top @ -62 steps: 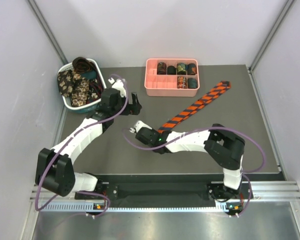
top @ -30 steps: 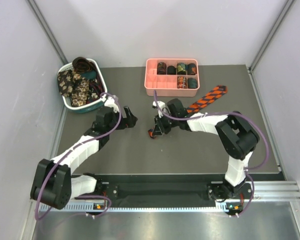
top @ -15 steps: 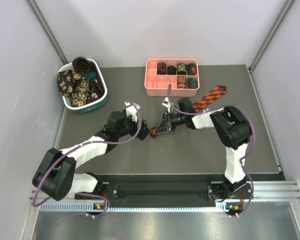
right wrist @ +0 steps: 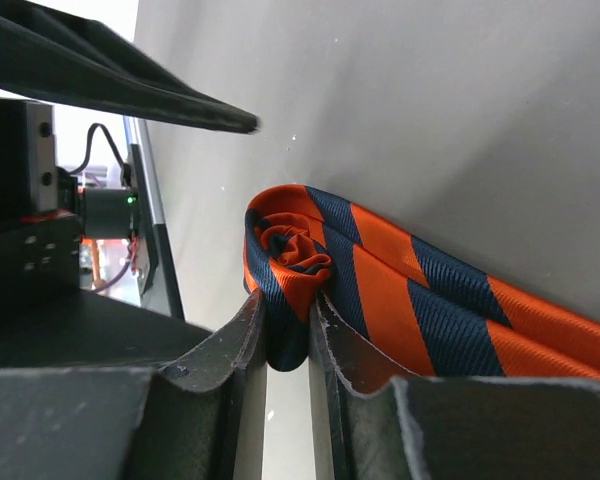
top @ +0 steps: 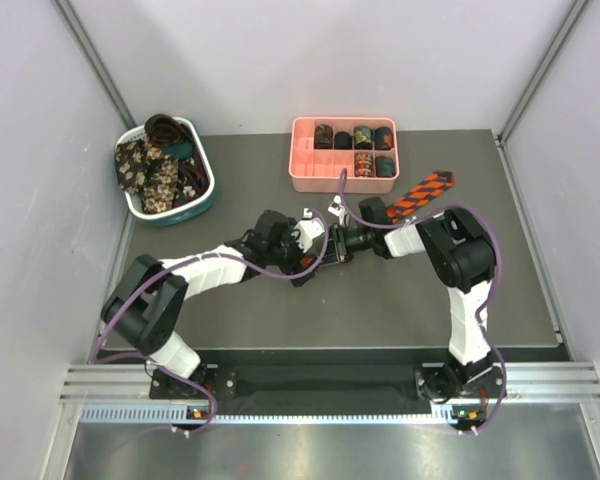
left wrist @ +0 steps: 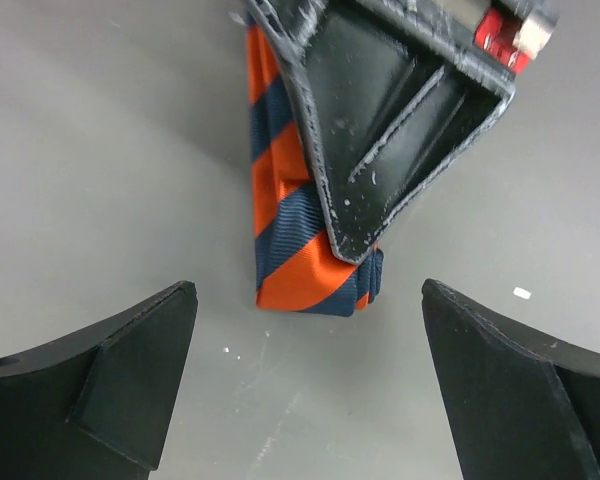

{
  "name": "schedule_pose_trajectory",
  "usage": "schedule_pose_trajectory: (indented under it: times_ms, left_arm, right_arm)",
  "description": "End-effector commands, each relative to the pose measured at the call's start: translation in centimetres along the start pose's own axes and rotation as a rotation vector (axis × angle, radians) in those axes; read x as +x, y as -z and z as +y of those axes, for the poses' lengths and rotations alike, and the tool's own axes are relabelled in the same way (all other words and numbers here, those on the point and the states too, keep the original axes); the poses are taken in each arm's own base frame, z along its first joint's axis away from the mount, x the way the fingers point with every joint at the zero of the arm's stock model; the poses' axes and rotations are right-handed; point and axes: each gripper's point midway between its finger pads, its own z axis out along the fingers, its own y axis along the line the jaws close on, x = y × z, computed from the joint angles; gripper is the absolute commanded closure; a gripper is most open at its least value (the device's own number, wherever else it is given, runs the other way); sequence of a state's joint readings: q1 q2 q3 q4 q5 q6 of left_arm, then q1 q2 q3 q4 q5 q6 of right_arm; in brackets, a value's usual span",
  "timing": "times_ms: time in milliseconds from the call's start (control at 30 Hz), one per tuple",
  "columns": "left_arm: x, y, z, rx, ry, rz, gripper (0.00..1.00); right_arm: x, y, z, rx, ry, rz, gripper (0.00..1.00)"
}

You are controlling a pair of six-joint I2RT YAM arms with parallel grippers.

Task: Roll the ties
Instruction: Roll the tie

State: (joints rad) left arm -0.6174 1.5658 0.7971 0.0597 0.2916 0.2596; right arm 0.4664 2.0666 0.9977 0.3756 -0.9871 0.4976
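Top external, grey table (top: 240,310), white walls (top: 280,60); right gripper (right wrist: 286,305) grasping tie (right wrist: 380,290), left gripper (left wrist: 308,288) released

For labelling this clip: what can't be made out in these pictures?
- Top view: coiled end of the orange-and-navy striped fabric tie, hidden under the left gripper and right gripper.
- Right wrist view: the tie's length, cut off by the right edge.
- Top view: rolls in the pink plastic tray, too small.

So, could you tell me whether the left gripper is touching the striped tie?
Apart. The left wrist view shows bare table between the striped tie and each finger of the open left gripper.
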Motion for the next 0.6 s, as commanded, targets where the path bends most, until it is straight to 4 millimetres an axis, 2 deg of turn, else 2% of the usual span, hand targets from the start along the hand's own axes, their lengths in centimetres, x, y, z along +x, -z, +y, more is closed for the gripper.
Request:
schedule_pose_trajectory:
  times_ms: [0,33,167,233,467,533,567]
  left_arm:
    - [-0.2,-0.5,-0.3,0.068,-0.077,0.057,0.01]
    - [0.6,-0.6,-0.4,0.078,-0.077,0.097,0.01]
    - [1.6,-1.7,0.3,0.052,-0.103,0.174,0.01]
    - [1.4,-2.1,0.5,0.04,-0.12,0.181,0.04]
    - [2.5,-2.8,0.7,0.031,-0.131,0.238,0.13]
    - [2.5,-2.8,1.0,0.019,-0.137,0.242,0.18]
    - [2.6,-2.8,1.1,0.01,-0.139,0.245,0.26]
  right_arm:
    - [-0.6,-0.2,-1.3,0.014,0.012,-0.015,0.98]
    - [-0.7,-0.1,-1.2,0.012,0.012,-0.018,0.98]
    - [-0.7,-0.1,-1.2,0.006,0.01,-0.019,0.97]
    - [-0.8,-0.1,-1.1,0.003,0.008,-0.021,0.97]
    - [-1.0,0.1,-1.0,-0.01,-0.008,-0.034,0.93]
    - [-0.9,0.1,-1.1,-0.008,-0.011,-0.033,0.92]
    - [-1.0,0.2,-1.0,-0.008,-0.01,-0.036,0.91]
